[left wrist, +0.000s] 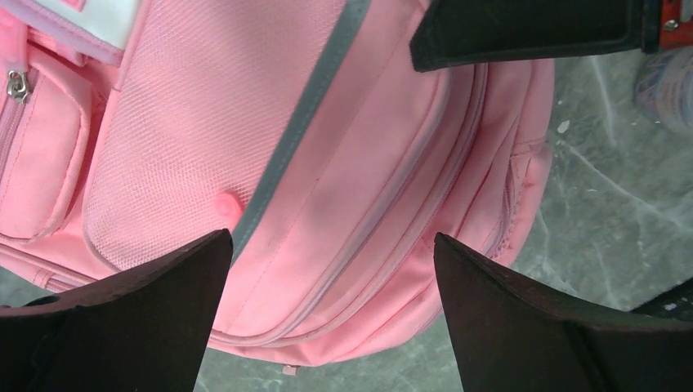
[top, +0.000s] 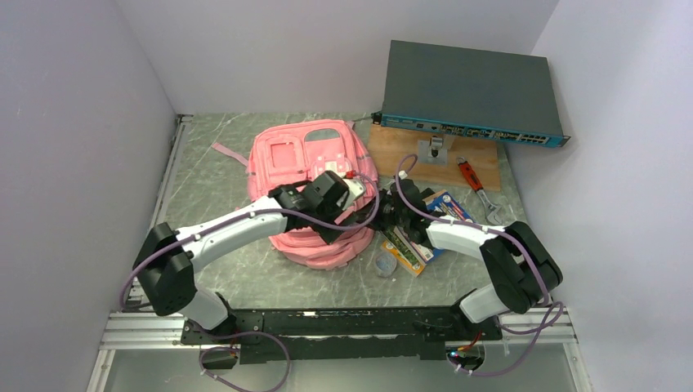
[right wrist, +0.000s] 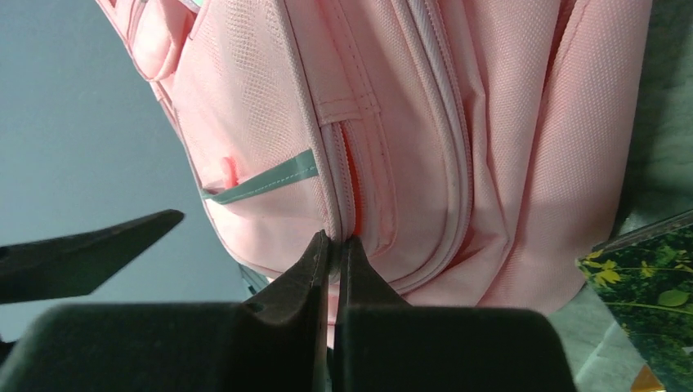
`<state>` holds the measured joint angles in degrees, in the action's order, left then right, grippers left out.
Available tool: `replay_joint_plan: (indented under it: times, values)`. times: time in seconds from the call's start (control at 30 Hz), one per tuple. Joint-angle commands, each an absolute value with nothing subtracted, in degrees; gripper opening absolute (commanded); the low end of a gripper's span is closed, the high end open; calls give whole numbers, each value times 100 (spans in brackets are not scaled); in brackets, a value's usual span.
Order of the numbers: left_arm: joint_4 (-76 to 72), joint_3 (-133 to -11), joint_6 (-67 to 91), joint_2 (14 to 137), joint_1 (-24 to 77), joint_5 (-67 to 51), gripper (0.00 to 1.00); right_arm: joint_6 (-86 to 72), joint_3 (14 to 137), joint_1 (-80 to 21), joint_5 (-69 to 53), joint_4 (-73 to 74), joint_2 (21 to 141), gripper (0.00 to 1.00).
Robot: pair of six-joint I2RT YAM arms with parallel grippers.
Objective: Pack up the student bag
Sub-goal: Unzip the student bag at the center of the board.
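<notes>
Pink fabric fills the view under both tools: the student bag [top: 286,159] lies directly beneath the left gripper [left wrist: 331,245], whose jaws stand wide apart, holding nothing. The right gripper [right wrist: 335,241] is pinched closed against the bag's side zip [right wrist: 353,188], which runs away from its tips. I judge the step to be unzipping; next the right gripper opens again and the left one closes. Whether a tab sits between the tips is hidden. A green-printed item [right wrist: 646,278] to their right is cut off.
</notes>
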<state>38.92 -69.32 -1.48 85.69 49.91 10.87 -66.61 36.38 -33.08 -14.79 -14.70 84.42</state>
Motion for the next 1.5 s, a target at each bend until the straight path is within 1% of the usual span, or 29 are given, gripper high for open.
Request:
replay_joint_plan:
  times: [0.0, 0.1, 0.23, 0.47, 0.63, 0.67, 0.7, 0.83, 0.9, 1.0, 1.1, 1.13, 1.2, 1.33, 1.47]
  values:
    - [4010, -7054, -186, 8824, 5366, 2307, 100, -7071, 3951, -3302, -1839, -2097, 8176, 0]
    - [4199, -7193, -103, 9010, 5422, 2699, 92, -7172, 3938, -3303, -1892, -2169, 8039, 0]
    - [4165, -7135, -130, 8954, 5441, 2881, 82, -7154, 4056, -3298, -1892, -2010, 7928, 0]
    - [4301, -7226, -63, 9092, 5441, 3501, 48, -7245, 4027, -3291, -2049, -2182, 7917, 0]
    - [4215, -7203, -54, 9009, 5420, 3827, 16, -6816, 4174, -3287, -2095, -1888, 7993, 0]
    - [4177, -7183, -68, 9004, 5398, 3814, 7, -6664, 4215, -3283, -2092, -1796, 8012, 0]
    - [4164, -7181, -59, 9002, 5355, 3770, 0, -6537, 4252, -3282, -2085, -1719, 8014, 0]
    - [4274, -7278, -36, 8987, 5020, 3297, 0, -5748, 4622, -3287, -2058, -1089, 8102, 1]
    - [4262, -7284, 181, 8851, 4836, 2980, 0, -5343, 4932, -3284, -2064, -646, 8247, 5]
    - [4091, -7175, 205, 8536, 4676, 2540, 0, -4892, 5314, -3287, -2031, -189, 8435, 20]
    - [4116, -7143, 325, 8436, 4630, 2658, 0, -4556, 5607, -3282, -1981, 107, 8570, 36]
    - [4117, -7131, 341, 8419, 4612, 2689, 0, -4420, 5738, -3286, -1978, 246, 8618, 40]
    - [4084, -7080, 353, 8359, 4570, 2685, 0, -4196, 5968, -3287, -1969, 524, 8715, 47]
    - [4034, -7029, 393, 8290, 4386, 2567, 0, -3770, 6194, -3283, -1922, 898, 8710, 55]
    - [4037, -7049, 387, 8343, 4210, 2244, 0, -3380, 6232, -3285, -1716, 1162, 8474, 66]
